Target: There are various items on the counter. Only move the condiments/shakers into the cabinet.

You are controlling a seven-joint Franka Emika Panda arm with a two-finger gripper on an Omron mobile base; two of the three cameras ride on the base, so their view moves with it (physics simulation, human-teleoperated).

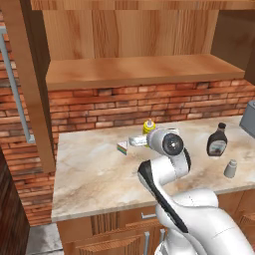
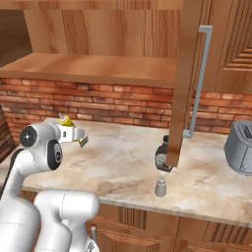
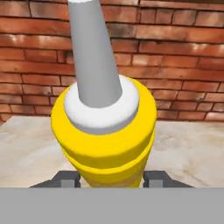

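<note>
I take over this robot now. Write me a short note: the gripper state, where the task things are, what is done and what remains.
Gripper: jaws sit on both sides of the yellow squeeze bottle, low on its body; a firm grip cannot be confirmed, and the bottle stands on the counter near the brick wall.
Dark bottle: upright on the counter, to the right.
Small grey shaker: upright near the front edge, in front of the dark bottle.
Rainbow-striped wedge: on the counter beside the squeeze bottle; it stays there.
Cabinet shelf: none of these items on it.
Done: nothing stored yet.
Left: lift the squeeze bottle onto the shelf, then the dark bottle and shaker.
</note>
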